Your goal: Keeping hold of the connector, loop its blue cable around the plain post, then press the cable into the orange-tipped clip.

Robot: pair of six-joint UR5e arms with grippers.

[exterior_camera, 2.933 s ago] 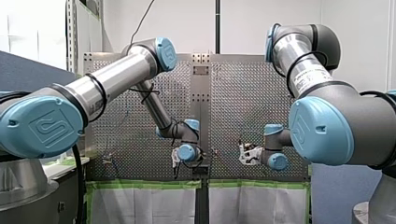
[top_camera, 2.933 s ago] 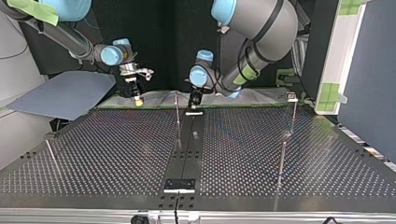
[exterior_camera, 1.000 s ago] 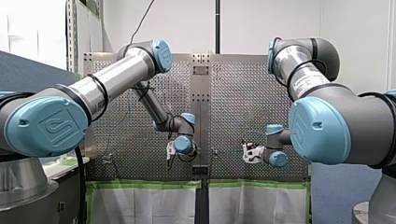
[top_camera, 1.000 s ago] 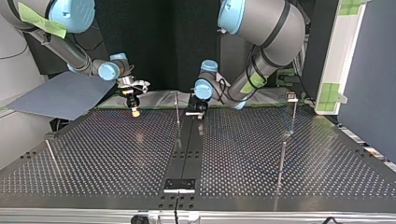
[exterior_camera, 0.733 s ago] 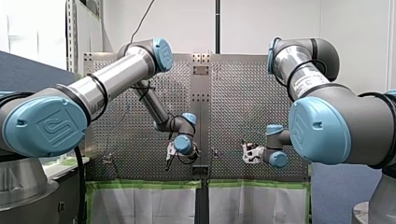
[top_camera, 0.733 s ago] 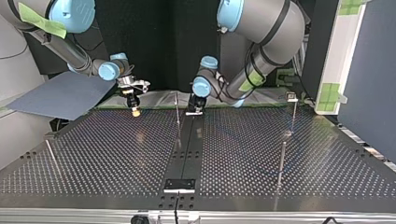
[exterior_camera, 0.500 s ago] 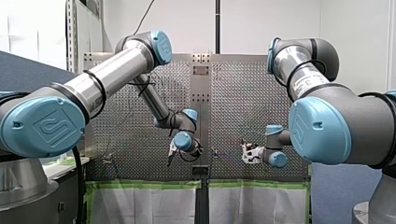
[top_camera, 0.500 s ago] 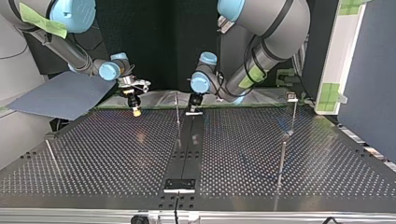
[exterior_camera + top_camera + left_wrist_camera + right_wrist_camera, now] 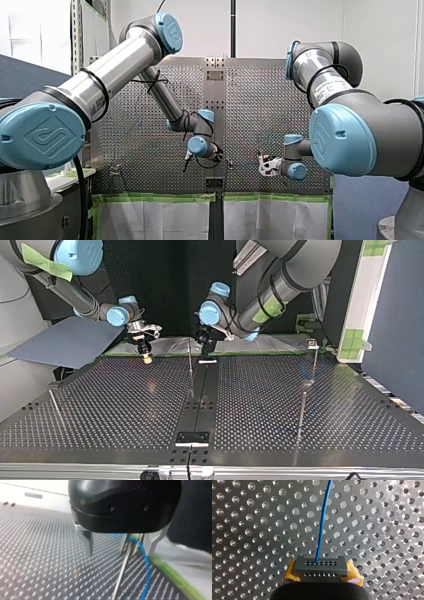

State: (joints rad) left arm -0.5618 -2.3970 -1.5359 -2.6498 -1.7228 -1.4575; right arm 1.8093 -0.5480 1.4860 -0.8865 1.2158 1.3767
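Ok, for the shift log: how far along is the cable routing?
Done: my right gripper is shut on the connector, blue cable leading from it. In hand: my left gripper, open, has the post and cable between its fingers; no finished loop shows. Left: completing the loop and pressing into the clip.

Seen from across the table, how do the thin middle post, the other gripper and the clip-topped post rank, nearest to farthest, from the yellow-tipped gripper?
Measured from my right gripper, at the top view's left:
1. thin middle post, next along the table's far edge, toward the centre.
2. left gripper, just past that post.
3. clip-topped post, far off at the view's right.
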